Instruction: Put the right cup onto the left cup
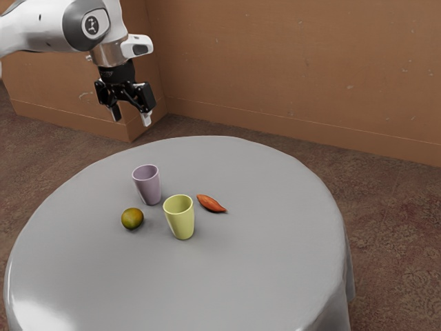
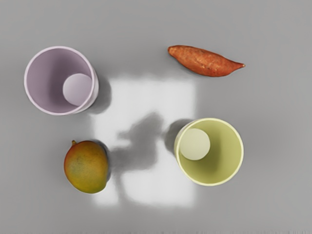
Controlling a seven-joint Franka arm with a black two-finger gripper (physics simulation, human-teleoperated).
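Landmark for all positions: the yellow-green cup [image 1: 180, 221], the right cup of the pair. A plain brown wall [image 1: 289, 62] rises well beyond it in the exterior view, with a dark, mottled brown floor [image 1: 393, 241] at a lower level around the table. The round worktop [image 1: 275, 276], covered in smooth grey and hanging in folds at its rim, carries the landmark directly. In the wrist view, a bright patch of light [image 2: 146, 92] lies beside the landmark, crossed by a dark shadow [image 2: 141, 144]. The white and grey arm [image 1: 41, 31] enters from the exterior view's upper left, above the level of the landmark. At its end, the black tool [image 1: 131, 120] hangs well above and apart from the landmark; it is released, its two fingers spread. The landmark itself stands upright, mouth upward. The mauve cup [image 1: 147, 186], the left cup, also stands upright on the worktop, apart from the landmark, toward the exterior view's left and farther from that camera. The orange-red sweet potato [image 1: 211, 203] lies on its side near the landmark, toward the exterior view's right and slightly farther back, its narrow tip pointing away from it. The rounded green and orange mango [image 1: 132, 218] rests toward the exterior view's left of the landmark, separated from it by bare worktop.
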